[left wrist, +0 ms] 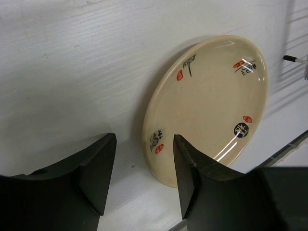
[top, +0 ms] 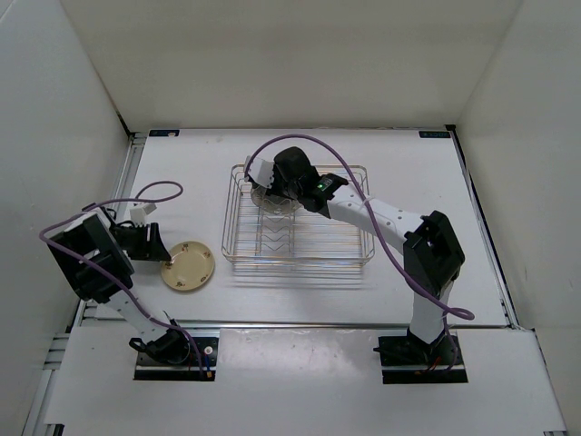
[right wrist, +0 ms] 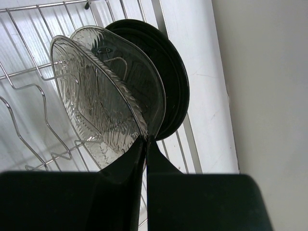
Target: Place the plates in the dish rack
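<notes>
a: what is held by the right gripper?

b: the rim of a translucent plate is pinched between fingers closed almost to touching. the plate is stood on edge in the dish rack, at the rack's 11 o'clock corner in the top view, with the black plate upright just behind it. a second clear rim seems to be seen between the two, though that cannot be told for certain.

a: what could be upset from here?

b: if the grip is let go before the rim is seated between the prongs, the plate could be tipped against the black plate or slid flat onto the rack floor. should the claw be drawn off at an angle, the rim could be dragged along and its neighbours knocked.

a: and the left side?

b: the left gripper is spread wide and nothing is held. the cream plate is laid flat on the table, at 8 o'clock from the rack, close by one finger; whether it is touched cannot be told. a glossy rim on a smooth top could be pushed away rather than caught.

a: the setting?

b: a white table with faint grain is shown, boxed in by plain white walls at 9, 12 and 3 o'clock.
</notes>
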Controlling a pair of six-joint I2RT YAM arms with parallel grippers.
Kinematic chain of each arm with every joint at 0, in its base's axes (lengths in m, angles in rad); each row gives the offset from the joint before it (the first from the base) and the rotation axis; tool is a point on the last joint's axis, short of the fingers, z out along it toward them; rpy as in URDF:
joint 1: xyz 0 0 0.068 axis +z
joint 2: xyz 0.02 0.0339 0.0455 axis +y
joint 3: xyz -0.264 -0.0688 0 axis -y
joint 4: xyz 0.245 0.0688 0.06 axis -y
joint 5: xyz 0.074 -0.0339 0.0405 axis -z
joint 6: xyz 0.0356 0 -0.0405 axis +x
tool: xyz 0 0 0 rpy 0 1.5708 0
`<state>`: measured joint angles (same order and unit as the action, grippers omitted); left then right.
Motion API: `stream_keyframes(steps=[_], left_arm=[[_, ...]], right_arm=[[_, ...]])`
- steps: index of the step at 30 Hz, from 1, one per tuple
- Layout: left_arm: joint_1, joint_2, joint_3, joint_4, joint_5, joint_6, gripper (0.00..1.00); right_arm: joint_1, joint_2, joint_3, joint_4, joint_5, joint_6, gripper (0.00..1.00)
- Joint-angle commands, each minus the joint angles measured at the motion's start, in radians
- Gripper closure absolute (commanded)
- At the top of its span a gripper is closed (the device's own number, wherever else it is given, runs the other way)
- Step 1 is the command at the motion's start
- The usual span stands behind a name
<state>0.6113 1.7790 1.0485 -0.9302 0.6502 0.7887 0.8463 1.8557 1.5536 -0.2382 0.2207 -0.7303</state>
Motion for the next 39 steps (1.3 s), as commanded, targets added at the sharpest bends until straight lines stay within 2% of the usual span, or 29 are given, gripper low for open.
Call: stream_keyframes(steps=[1, 12, 20, 33, 39], left_arm=[[-0.005, 0.0, 0.015, -0.022, 0.008, 0.03, 0.4], [-0.005, 0.01, 0.024, -0.041, -0.001, 0.04, 0.48], [-0.005, 0.019, 0.015, -0.041, -0.011, 0.049, 0.63], [-0.005, 0.019, 0.015, -0.041, -0.011, 0.058, 0.76], [-0.005, 0.019, 0.015, -0.041, -0.001, 0.058, 0.77]], right_arm=[[0.011, -0.059, -0.015, -0.009, -0.044, 0.037, 0.99], [0.011, -0.059, -0.015, -0.009, -0.053, 0.046, 0.99], [0.011, -0.05, -0.015, -0.009, -0.063, 0.046, 0.99], [0.03, -0.041, -0.042, -0.018, -0.072, 0.046, 0.99], [0.03, -0.041, -0.043, -0.027, -0.081, 0.037, 0.91]])
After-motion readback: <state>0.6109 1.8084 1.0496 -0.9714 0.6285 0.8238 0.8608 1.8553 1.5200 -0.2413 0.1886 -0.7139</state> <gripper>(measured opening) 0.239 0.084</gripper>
